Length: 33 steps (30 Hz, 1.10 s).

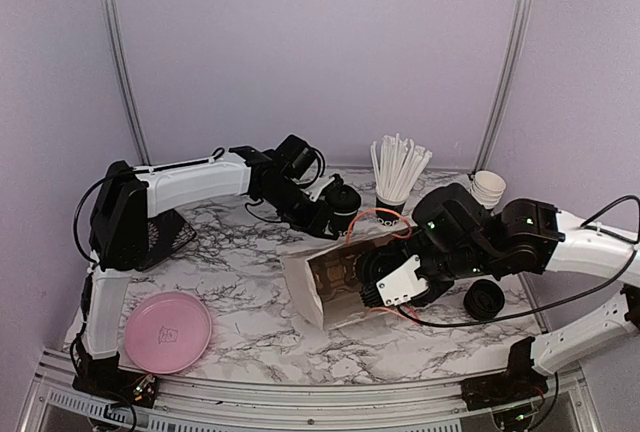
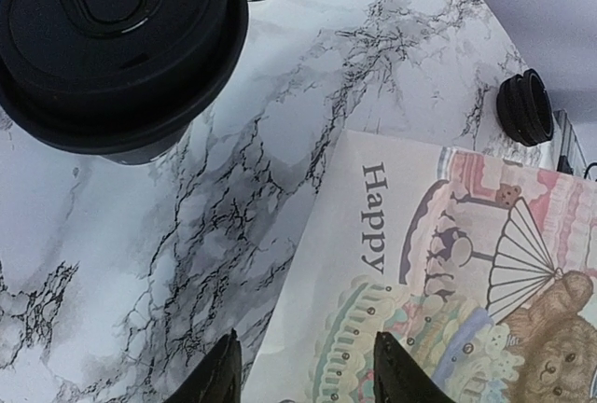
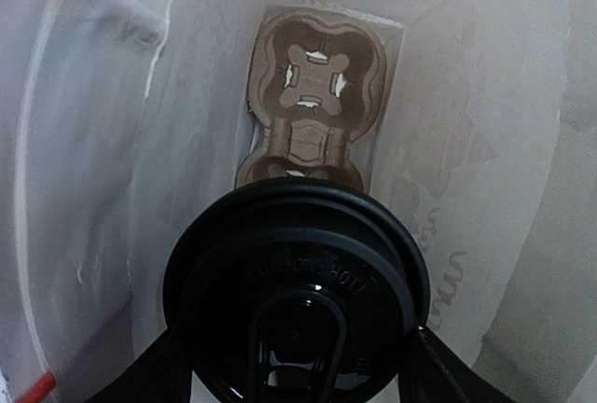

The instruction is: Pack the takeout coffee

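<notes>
Right gripper [image 3: 294, 370]: jaws clamped either side of the takeout coffee [image 3: 294, 282] at low centre of the wrist view, lid toward the camera. The cup is inside the paper bag [image 3: 485, 142], judged bound for the cardboard carrier [image 3: 312, 86] at upper centre. Left gripper [image 2: 303, 375]: jaws apart, empty, over the bag's edge, probably to steady it. A second lidded cup [image 2: 117, 39] stands upper left.

Takeout coffee [image 3: 297, 300]: only its top shows; cup below hidden, picture's bottom cuts it.
Cup carrier [image 3: 317, 86]: near end behind the coffee.
Second lidded cup [image 2: 117, 39]: top edge cuts it.
Left gripper [image 2: 303, 370]: only finger tips show.
</notes>
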{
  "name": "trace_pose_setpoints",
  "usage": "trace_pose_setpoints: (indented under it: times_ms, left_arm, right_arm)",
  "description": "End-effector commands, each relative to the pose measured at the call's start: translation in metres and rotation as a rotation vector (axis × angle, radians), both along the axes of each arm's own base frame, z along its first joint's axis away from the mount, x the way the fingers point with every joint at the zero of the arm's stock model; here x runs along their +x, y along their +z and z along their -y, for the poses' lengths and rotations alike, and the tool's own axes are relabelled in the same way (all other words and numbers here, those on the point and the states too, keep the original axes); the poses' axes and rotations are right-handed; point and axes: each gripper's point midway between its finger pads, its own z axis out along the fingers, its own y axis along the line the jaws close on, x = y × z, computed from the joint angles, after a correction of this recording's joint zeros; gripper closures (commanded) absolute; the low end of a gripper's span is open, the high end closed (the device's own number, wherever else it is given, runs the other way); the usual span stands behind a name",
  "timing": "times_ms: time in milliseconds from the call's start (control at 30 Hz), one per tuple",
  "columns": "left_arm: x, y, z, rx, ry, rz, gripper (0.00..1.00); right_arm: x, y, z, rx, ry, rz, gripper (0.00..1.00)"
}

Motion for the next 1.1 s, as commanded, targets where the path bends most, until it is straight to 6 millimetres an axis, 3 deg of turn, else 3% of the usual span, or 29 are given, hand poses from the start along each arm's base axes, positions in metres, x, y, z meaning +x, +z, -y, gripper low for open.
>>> trace_pose_setpoints:
  times_ms: [0,367,1067]
  left_arm:
    - [-0.017,-0.018,-0.001,0.015,-0.057,-0.066,0.52]
    - [-0.039,-0.026,0.008,0.007,-0.137,-0.102,0.53]
    - [-0.043,-0.036,0.01,0.013,-0.16,-0.114,0.53]
  right_arm:
    - [0.001,-0.002,-0.012,0.041,-0.015,-0.016,0.49]
    - [0.013,-0.012,-0.017,0.051,-0.042,0.038,0.5]
    - [0.033,-0.034,-0.02,0.018,-0.044,0.087,0.51]
